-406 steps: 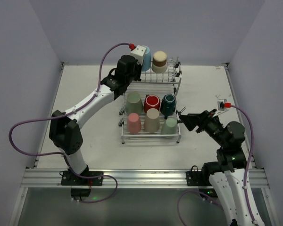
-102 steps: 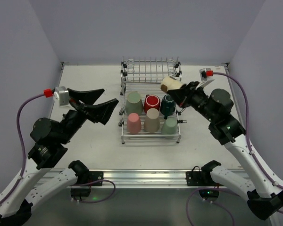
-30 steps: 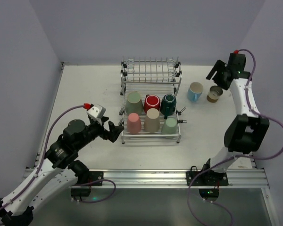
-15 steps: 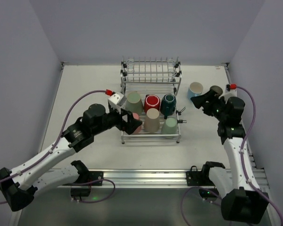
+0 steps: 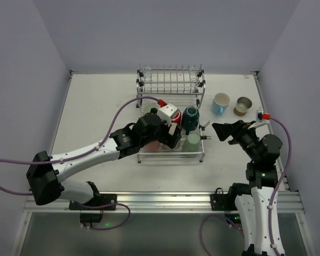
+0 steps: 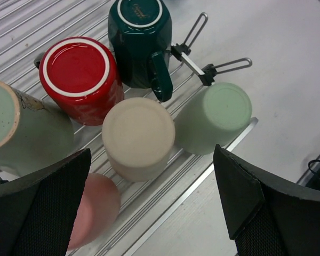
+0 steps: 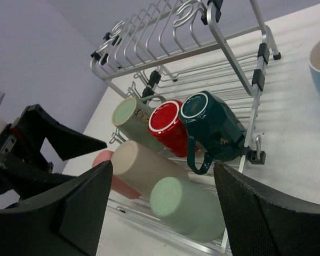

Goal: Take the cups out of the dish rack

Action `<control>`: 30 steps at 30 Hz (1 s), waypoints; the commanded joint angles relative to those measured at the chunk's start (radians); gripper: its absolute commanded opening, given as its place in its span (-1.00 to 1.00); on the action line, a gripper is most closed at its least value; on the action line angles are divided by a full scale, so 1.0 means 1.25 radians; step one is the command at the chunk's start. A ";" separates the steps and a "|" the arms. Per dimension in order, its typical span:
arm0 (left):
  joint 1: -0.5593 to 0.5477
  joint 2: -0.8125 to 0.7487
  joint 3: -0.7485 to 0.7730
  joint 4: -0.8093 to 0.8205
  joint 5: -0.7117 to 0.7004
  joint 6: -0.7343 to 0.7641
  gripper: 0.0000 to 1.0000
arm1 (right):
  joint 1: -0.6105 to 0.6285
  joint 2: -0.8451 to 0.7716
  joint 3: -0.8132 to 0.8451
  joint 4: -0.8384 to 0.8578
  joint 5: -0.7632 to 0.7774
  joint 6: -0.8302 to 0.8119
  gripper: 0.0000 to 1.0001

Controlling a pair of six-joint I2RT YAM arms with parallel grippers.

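Note:
The dish rack has a bare upper shelf. On its lower tray stand several upturned cups: sage green, red, dark teal, beige, mint green and pink. My left gripper hovers open just above the beige cup, holding nothing. To the right of the rack, my right gripper is open and empty, facing the mint green cup. A light blue cup and a tan-brown cup sit on the table at the right.
In the top view the left arm reaches across the tray's left side and hides the sage green and beige cups. The right gripper hangs between the rack and the two cups on the table. Walls close in the table on three sides.
The left arm has swung from left of the rack to over the lower tray. The right arm has drawn back from the two cups on the table and turned toward the rack.

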 commanded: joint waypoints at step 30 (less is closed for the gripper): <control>-0.004 0.032 0.079 0.086 -0.100 0.051 -0.21 | 0.002 0.005 -0.027 0.088 -0.151 0.117 0.57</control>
